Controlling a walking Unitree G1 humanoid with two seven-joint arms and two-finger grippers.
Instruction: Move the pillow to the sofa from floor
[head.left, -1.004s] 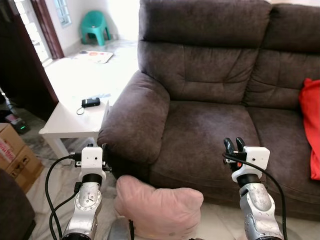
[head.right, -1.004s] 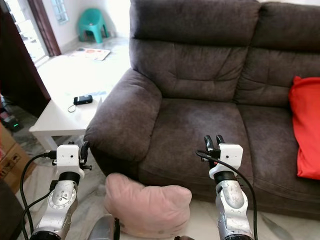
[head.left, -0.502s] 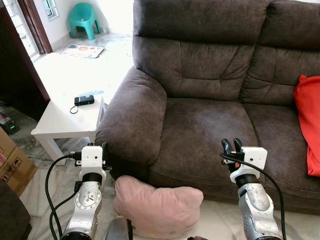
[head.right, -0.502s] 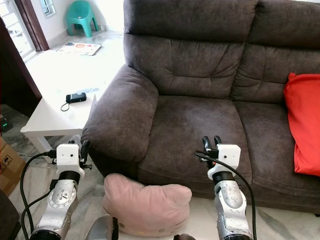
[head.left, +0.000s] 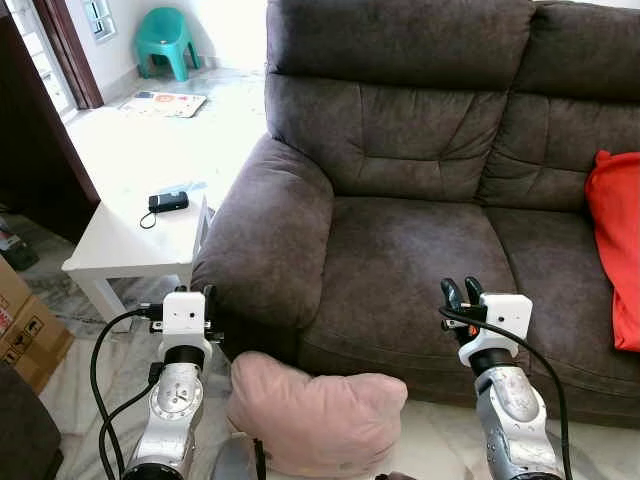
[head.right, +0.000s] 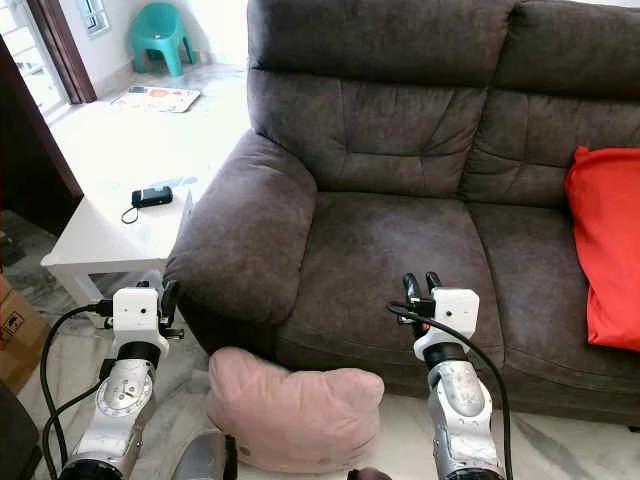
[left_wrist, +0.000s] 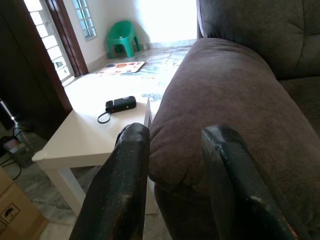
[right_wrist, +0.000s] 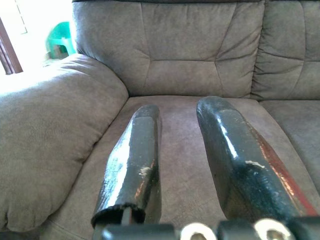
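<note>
A pink pillow (head.left: 315, 420) lies on the floor against the front of the dark brown sofa (head.left: 420, 240), below the left seat. My left gripper (head.left: 207, 295) is held up beside the sofa's armrest (left_wrist: 225, 95), above the pillow's left end, open and holding nothing. My right gripper (head.left: 457, 292) hovers over the front of the seat cushion (right_wrist: 185, 150), up and to the right of the pillow, open with nothing between its fingers (right_wrist: 135, 150).
A white side table (head.left: 120, 240) with a small black device (head.left: 168, 201) stands left of the armrest. A cardboard box (head.left: 25, 320) sits at the far left. A red cushion (head.left: 615, 250) lies on the sofa's right seat. A green plastic chair (head.left: 168, 38) stands far back.
The whole picture has shifted slightly as the camera moved. Both grippers and the pillow keep their places relative to the sofa.
</note>
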